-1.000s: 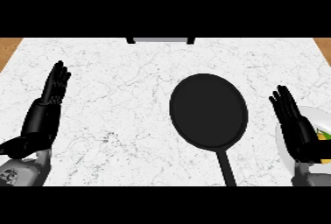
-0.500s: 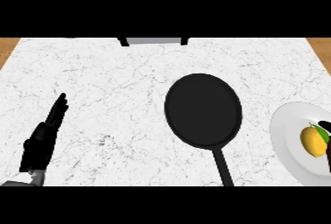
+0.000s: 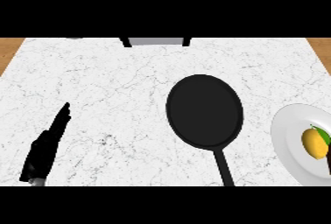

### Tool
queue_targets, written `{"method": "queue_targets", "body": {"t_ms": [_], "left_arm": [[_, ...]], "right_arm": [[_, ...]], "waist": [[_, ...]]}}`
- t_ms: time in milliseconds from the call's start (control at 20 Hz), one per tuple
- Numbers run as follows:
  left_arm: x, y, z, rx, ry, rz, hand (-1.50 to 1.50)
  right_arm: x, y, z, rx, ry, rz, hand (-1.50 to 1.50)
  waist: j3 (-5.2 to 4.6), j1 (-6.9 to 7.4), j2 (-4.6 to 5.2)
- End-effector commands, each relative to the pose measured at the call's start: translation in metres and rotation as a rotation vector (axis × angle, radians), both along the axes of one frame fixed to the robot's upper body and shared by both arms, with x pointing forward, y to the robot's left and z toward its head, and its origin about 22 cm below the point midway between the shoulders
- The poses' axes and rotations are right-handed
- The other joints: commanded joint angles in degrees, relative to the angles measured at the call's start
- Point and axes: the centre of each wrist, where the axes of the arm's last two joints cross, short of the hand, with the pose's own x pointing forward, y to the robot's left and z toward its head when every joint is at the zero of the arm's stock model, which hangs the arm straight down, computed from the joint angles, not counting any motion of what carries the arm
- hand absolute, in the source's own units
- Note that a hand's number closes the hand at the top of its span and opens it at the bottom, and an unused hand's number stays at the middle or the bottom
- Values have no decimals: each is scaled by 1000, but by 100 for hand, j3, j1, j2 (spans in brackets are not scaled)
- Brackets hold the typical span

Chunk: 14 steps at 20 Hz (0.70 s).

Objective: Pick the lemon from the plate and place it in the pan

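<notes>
Resting on the white plate point(image 3: 291, 144) at the bench's point(image 3: 110, 74) right edge, the lemon point(image 3: 314, 143) lies untouched. Beside it sits the black pan point(image 3: 204, 110). Left hand point(image 3: 44, 151) shows straight fingers; the right hand's sliver point(image 3: 329, 162) reveals nothing of its fingers.

One view only, taken from the robot's head and facing steeply down onto the marbled bench point(image 3: 97, 78). The bench runs on past the top of the view, with its near part cut at the bottom. The view stands close: the pan point(image 3: 204, 110) lies near the centre, while the plate point(image 3: 291, 131) is cropped by the right edge.
</notes>
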Motion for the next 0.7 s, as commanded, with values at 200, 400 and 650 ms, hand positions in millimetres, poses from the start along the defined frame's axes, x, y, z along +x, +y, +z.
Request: {"method": "queue_targets", "body": {"t_ms": [200,400,650], "left_arm": [[-4,-3,6,-21,31,-13,0],[-2,-5,15,4,6,-41,0],[11,-17,-6,4,15,-33,0]], "right_arm": [[9,9,59,18,272,251,-150],[41,12,87,81,307,324,-150],[77,29,116,63,428,324,-150]], "waist": [[10,111,0],[16,204,11],[11,202,30]]}}
